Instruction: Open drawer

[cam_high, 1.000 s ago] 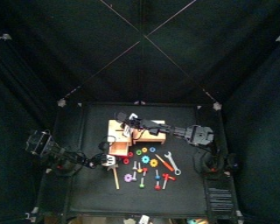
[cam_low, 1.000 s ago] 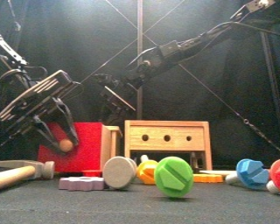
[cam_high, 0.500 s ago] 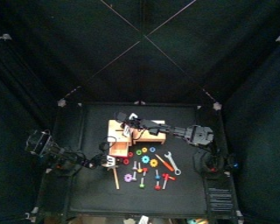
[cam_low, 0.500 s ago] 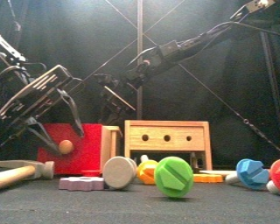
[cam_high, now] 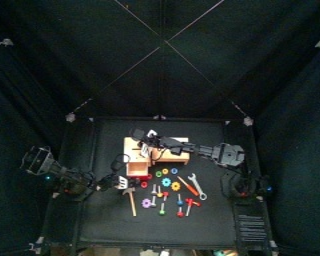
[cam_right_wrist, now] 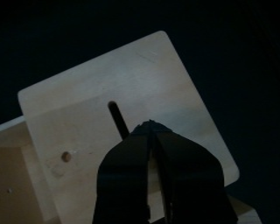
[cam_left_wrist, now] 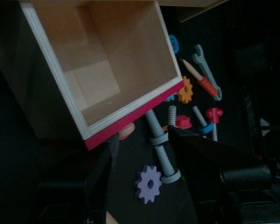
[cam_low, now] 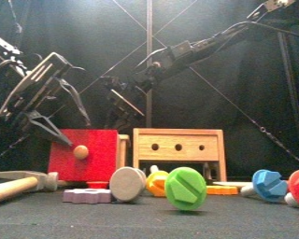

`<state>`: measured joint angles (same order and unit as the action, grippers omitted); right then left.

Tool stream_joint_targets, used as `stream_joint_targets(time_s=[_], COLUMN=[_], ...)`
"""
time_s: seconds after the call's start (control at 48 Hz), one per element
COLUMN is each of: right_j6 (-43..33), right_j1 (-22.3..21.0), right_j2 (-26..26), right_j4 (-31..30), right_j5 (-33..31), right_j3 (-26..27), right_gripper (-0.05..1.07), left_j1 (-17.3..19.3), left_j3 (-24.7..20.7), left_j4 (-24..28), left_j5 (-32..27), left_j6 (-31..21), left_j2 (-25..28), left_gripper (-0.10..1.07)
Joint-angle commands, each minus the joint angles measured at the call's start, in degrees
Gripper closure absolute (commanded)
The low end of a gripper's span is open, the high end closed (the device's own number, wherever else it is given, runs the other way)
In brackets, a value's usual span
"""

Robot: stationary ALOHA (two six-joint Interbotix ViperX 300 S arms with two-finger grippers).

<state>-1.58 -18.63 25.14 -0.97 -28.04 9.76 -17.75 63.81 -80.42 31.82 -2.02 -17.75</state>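
The drawer (cam_left_wrist: 108,66) is pulled out of the small pale-wood box (cam_high: 136,150). Its pale inside is bare, and its red front (cam_low: 85,155) carries a round wooden knob (cam_low: 79,150). My left gripper (cam_low: 59,114) hangs open just above and left of the knob, touching nothing. In the left wrist view its jaws stand wide apart in front of the knob (cam_left_wrist: 127,131). My right gripper (cam_right_wrist: 150,131) is shut, with its tip resting on the box's top panel (cam_right_wrist: 119,87) next to a slot. From above, the right arm (cam_high: 210,152) reaches across to the box.
A tan box with three dark holes (cam_low: 178,152) stands beside the drawer. In front of it lie toy parts: a green screw (cam_low: 185,187), a white disc (cam_low: 127,180), a blue piece (cam_low: 267,183), a purple gear (cam_low: 87,195) and a wooden handle (cam_low: 8,191). More bolts and a wrench are scattered across the table.
My left gripper has opened off the knob, then risen. The drawer stays pulled out. The right arm has not moved.
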Motion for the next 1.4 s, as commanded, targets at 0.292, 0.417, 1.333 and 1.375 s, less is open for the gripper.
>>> stream_joint_targets(time_s=[0.292,0.417,1.333,1.375], right_j6=[-0.2,-0.2,-0.1,-0.1], right_j1=[3.3,4.4,11.0,11.0], right_j2=[-5.9,-8.4,-20.2,-19.5], right_j4=[0.6,2.5,12.0,12.0], right_j5=[-0.4,-0.9,20.8,21.5], right_j3=[-0.5,-3.1,-33.7,-33.6], right_gripper=[1.0,1.0,1.0,1.0], left_j1=[-3.0,-3.3,19.0,19.9], left_j3=[3.8,4.7,13.7,13.8], left_j4=[2.0,6.0,40.8,40.9], left_j5=[-0.6,-0.7,0.0,-0.1], left_j6=[0.4,0.7,0.5,0.6], left_j2=[-8.1,-11.2,-22.6,-22.6], left_gripper=[0.13,0.13,0.13,0.13])
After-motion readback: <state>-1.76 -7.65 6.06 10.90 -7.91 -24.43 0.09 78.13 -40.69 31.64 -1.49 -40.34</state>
